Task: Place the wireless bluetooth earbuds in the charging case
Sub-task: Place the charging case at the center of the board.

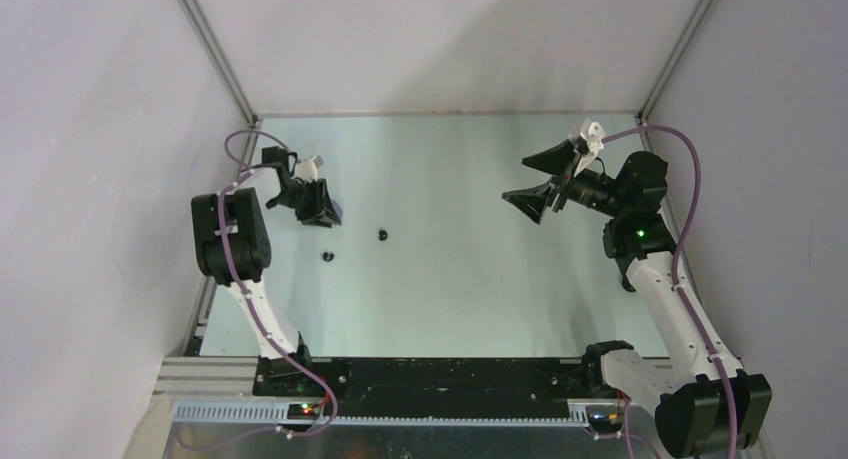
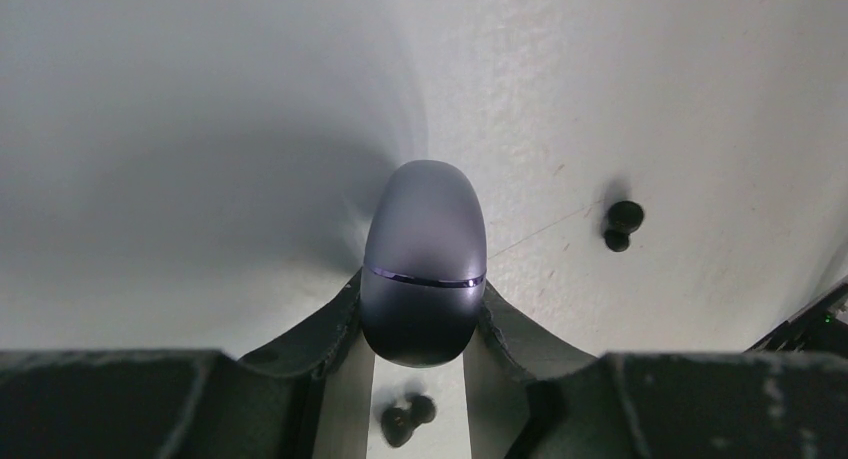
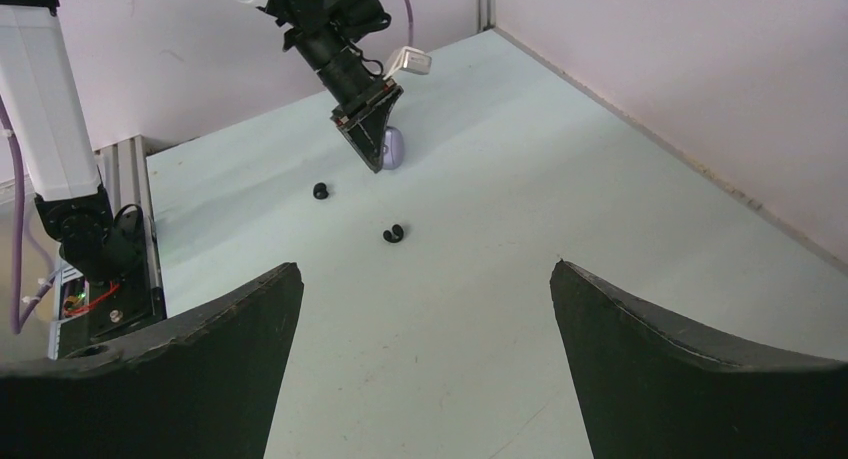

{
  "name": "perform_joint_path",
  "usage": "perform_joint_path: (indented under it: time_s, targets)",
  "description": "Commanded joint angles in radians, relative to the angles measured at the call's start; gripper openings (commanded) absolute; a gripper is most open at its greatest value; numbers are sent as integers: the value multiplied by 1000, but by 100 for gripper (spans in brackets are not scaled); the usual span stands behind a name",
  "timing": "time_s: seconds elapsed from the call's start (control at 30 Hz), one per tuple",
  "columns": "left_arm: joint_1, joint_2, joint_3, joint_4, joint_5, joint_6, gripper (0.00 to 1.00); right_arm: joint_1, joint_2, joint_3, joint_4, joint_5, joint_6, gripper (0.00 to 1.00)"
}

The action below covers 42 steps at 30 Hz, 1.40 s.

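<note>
The charging case [image 2: 424, 229] is a smooth grey-purple egg shape with a thin seam line, and its lid is closed. My left gripper [image 2: 423, 299] is shut on its lower half, at the table's far left [image 1: 322, 207]. In the right wrist view the case [image 3: 392, 149] sits low, near the table surface. Two black earbuds lie loose on the table: one [image 1: 326, 254] just in front of the left gripper and one [image 1: 382, 234] further right. The left wrist view shows them below the case [image 2: 407, 419] and off to the right [image 2: 622, 224]. My right gripper [image 1: 517, 179] hangs open at the far right, holding nothing.
The pale green table [image 1: 460, 279] is enclosed by grey walls at the back and sides. A metal rail [image 1: 200, 374] with the arm bases runs along the near edge. The left arm's upright link [image 1: 232, 237] stands at the table's left edge.
</note>
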Motion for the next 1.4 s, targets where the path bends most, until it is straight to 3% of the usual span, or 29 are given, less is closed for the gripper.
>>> perform_joint_path:
  time_s: [0.0,0.27,0.4,0.53,0.87,1.0,1.13,1.23,1.37]
  targets:
    - [-88,-15,79,3,33,-19,32,-8,-20,-1,37,-10,13,99]
    - [-302,101,284,-50,26,-59,35,-31,-24,-1,36,-16,22,99]
    - [-382,129,296,-39,75,-81,38,-54,-37,-16,60,-30,47,99]
    - [-426,142,262,1,134,-100,41,-65,-47,-31,95,-42,68,99]
    - [-438,121,216,53,66,-116,44,-68,-52,-34,103,-52,70,99]
    - [-439,79,208,54,69,-89,55,-68,-52,-37,106,-52,73,99]
    - [-436,-7,186,55,61,-69,76,-69,-51,-43,109,-59,66,99]
    - [-427,-74,175,46,58,-13,97,-73,-46,-65,182,-118,121,99]
    - [-400,-173,160,28,24,72,99,-85,-26,-161,375,-151,377,99]
